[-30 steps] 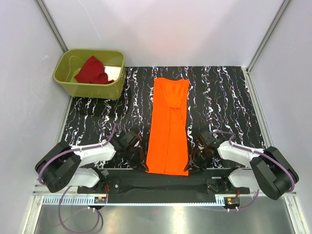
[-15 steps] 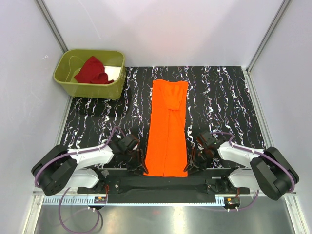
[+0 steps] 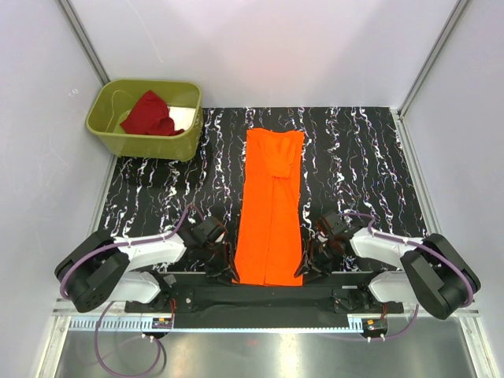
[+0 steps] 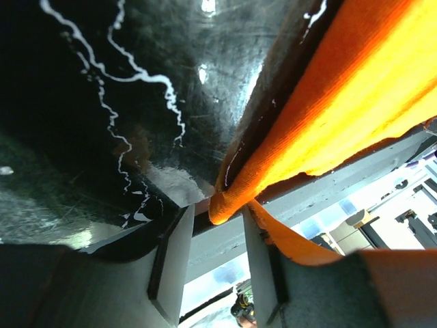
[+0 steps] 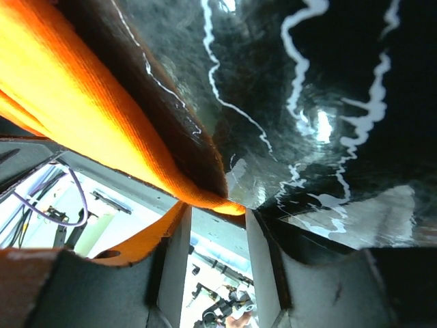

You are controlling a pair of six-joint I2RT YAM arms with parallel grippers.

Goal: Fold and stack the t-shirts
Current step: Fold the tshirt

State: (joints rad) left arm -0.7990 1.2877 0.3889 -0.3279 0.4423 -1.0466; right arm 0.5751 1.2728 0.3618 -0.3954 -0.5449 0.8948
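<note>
- The orange shirt [image 3: 272, 205] lies flat on the mat [image 3: 354, 173] as a long narrow strip. It runs away from both sets of fingertips, and its near hem is right at them.
- The left gripper [image 3: 228, 272] is low at the hem's left corner. In its wrist view the fingers are spread, and the folded corner sits in the gap at their tips, with daylight on either side of it.
- A loose orange flap drapes over the inner left finger, so the layers at that corner are not lying tight together.
- The right gripper [image 3: 303, 268] mirrors this at the hem's right corner. Its fingers are also spread, the corner tucks in between the tips, and a flap hangs past the inner finger.
- Neither pair looks clamped on cloth: the gaps are much wider than the hem is thick.
- This placement suits a lengthwise fold. Taking both near corners at once would let the hem lift level and carry over towards the far end.
- Each finger pair straddles the table edge, probably so that one finger can get under the cloth.
- My guess is that the next step is to close on all layers, and the loose flaps could slip out.
- The red shirt [image 3: 150, 114] is crumpled in the bin [image 3: 157, 144], well beyond the left fingertips and not yet folded.
</note>
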